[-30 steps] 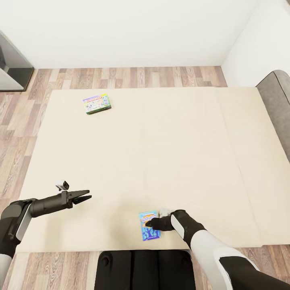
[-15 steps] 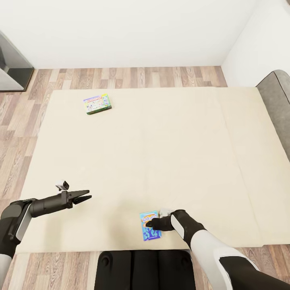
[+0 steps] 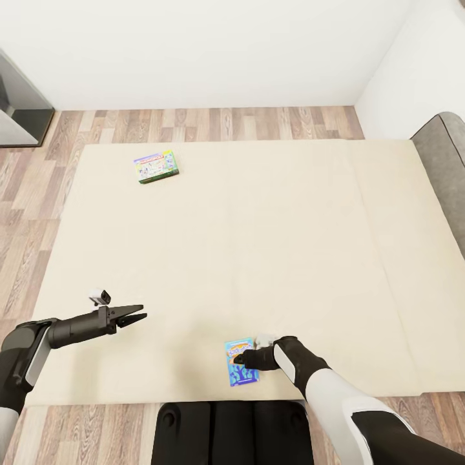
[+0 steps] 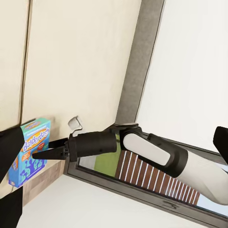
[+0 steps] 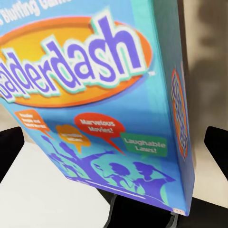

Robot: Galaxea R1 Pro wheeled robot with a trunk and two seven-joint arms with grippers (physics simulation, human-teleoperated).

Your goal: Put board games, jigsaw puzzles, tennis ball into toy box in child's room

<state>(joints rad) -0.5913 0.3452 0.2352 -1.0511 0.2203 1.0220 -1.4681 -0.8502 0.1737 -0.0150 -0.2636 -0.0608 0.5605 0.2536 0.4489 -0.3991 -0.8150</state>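
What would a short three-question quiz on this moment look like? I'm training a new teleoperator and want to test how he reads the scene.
1. True or false: the green-bordered board game lies on the floor.
2. Which gripper is at the blue board game: A) left gripper B) right gripper?
3. Fill in: both games lie on the ____.

Key:
1. False; it lies on the bed, near its far left corner.
2. B; in the right wrist view the fingertips flank the box, which reads "Balderdash".
3. Bed.
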